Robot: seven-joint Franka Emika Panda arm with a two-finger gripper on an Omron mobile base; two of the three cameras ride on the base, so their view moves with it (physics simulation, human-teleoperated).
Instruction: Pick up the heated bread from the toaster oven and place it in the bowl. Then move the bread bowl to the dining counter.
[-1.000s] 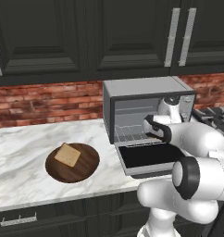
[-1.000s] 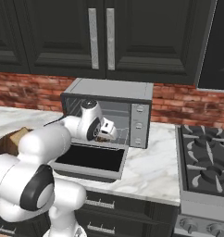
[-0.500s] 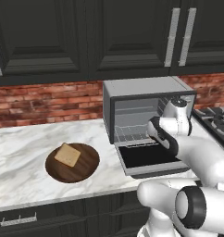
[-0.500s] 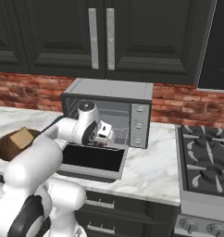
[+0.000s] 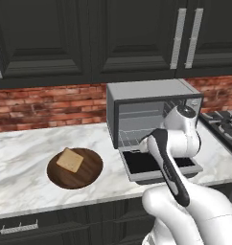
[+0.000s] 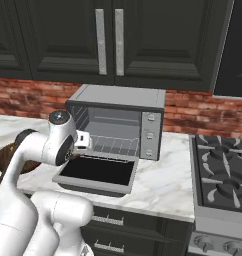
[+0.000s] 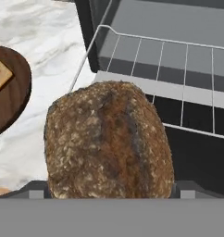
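Bread (image 7: pixel 108 141) held in gripper (image 7: pixel 109 190) at toaster oven (image 5: pixel 151 119) mouth.

Item: dark brown, seeded, roundish loaf, seen close in the hand view, sitting between the two dark finger tips with the jaws spread wide around it; loaf held off the wire rack (image 7: pixel 178 69), over the dropped glass door (image 6: pixel 97 172). Oven: grey metal box, door down, interior bare, knobs (image 6: pixel 150 135) at its right, standing on the marble worktop (image 5: pixel 22 158). Bowl (image 5: pixel 75 168): shallow dark wooden round, on the worktop left of the oven and apart from it, carrying a flat tan square slice (image 5: pixel 69 160). Surroundings: red brick backsplash (image 5: pixel 46 105), dark cabinets (image 5: pixel 46 38) above, stove burners (image 6: pixel 223 172) right of the oven.
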